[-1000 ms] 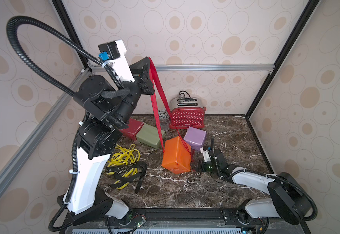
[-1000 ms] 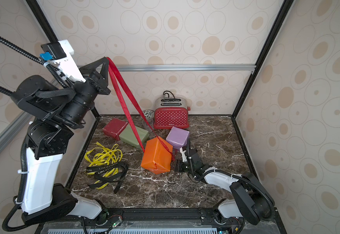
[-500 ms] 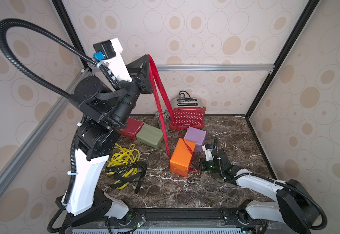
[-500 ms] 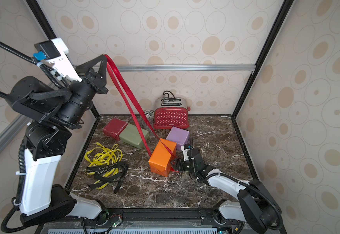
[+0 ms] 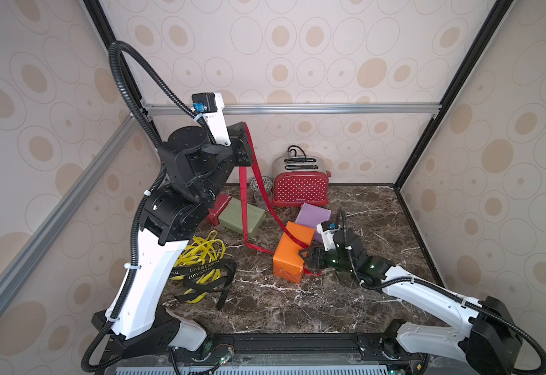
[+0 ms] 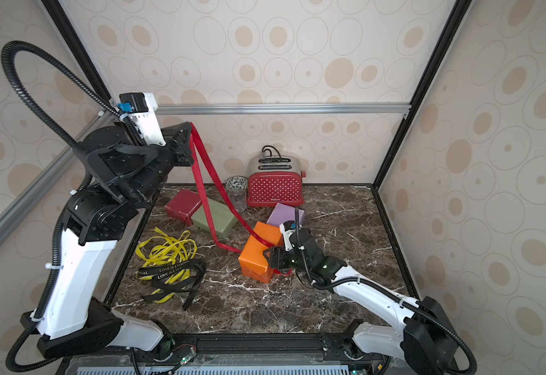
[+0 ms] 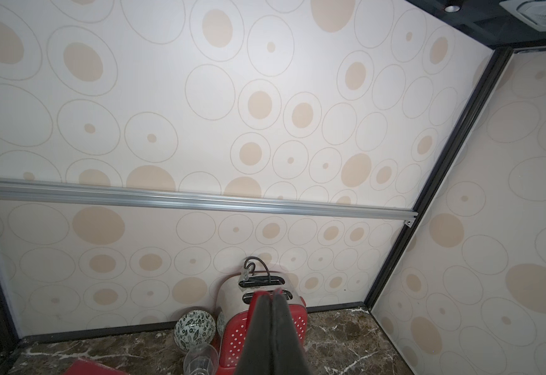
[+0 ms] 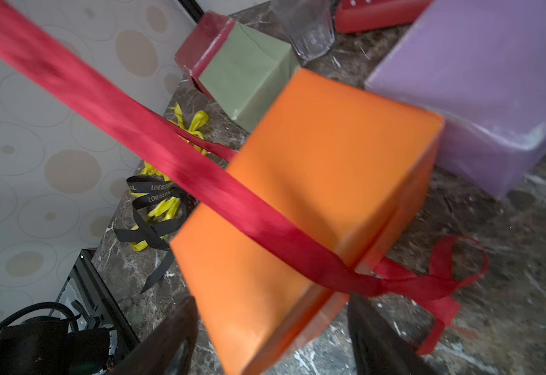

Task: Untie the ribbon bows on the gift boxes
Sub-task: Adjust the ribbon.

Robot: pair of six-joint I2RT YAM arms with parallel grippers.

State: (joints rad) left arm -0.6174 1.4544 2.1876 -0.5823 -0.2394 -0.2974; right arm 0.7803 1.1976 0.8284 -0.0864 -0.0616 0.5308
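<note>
Two arms fill both top views. The left arm rears tall at centre left, its left gripper [image 5: 245, 128] pinched tight on the red ribbon [image 8: 180, 162], which falls in two strands toward mid-frame. The right arm lies low at lower right. The right gripper [image 5: 309, 256] has its jaws spread above the right side of the orange box [image 5: 292, 250], and the wrist view shows a gap, so it is not clamping.

That box sits at centre frame on the marble table [image 5: 297, 308], just beside the lilac box [image 5: 317, 216]. The olive green box [image 5: 229, 216] and dark red box [image 5: 219, 204] lie up and left of it, bare. Loose yellow ribbons [image 5: 200, 253] and a black ribbon [image 5: 206, 272] are heaped left of centre.

Smallest is a slack red knot [image 8: 395, 282] with one loop, lying at the orange box's lower edge.

The box looks light and smooth-papered, likely to slide or tip under the ribbon's drag, so it wants bracing across its side faces. The satin seems limp and slippery and is best pinched flat, close to the knot.
</note>
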